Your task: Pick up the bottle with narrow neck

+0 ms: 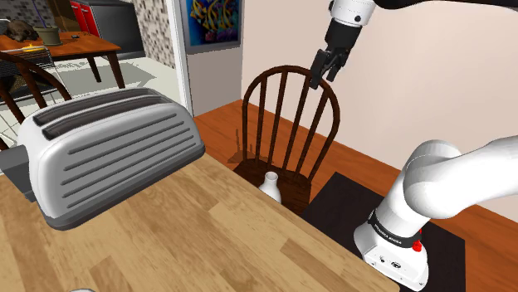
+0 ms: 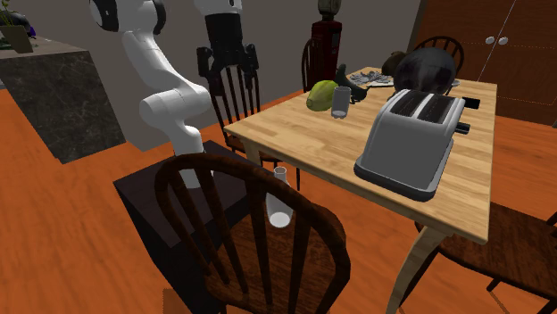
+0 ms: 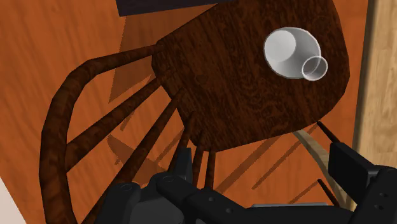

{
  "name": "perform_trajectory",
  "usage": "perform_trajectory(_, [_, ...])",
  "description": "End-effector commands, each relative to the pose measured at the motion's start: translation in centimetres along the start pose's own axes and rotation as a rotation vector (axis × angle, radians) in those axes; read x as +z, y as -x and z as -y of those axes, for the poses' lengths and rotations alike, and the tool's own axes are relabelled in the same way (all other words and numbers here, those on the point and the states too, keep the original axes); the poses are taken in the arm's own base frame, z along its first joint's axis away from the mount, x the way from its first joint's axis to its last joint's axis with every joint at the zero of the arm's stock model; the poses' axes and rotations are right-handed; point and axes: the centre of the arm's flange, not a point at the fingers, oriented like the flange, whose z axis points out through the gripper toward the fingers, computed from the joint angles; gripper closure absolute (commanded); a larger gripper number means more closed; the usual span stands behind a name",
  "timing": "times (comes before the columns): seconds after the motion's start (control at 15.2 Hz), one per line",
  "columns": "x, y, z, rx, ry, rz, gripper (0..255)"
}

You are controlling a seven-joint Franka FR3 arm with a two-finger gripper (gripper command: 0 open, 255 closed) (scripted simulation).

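An orange wood floor (image 3: 63, 38) lies under a dark wooden chair (image 3: 242, 95) pushed up to the bench (image 1: 207, 240), which carries a silver toaster (image 1: 108, 149). The white narrow-necked bottle (image 3: 292, 54) stands upright on the chair seat, near the seat's bench-side edge. The black jaws hang high over the chair's backrest, spread wide and holding nothing, well apart from the bottle.

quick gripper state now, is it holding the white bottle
Black two-finger gripper: open, holding nothing. The small white narrow-necked bottle stands free on the dark wooden chair seat below it.
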Motion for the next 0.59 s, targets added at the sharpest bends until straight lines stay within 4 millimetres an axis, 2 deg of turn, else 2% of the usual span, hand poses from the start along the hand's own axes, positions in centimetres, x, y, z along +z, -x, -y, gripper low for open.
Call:
perform_trajectory(0.0, [0.0, 0.0, 0.0, 0.000, 0.000, 0.000, 0])
perform_trajectory(0.53, [9.4, 0.1, 4.7, 0.010, -0.008, 0.030, 0])
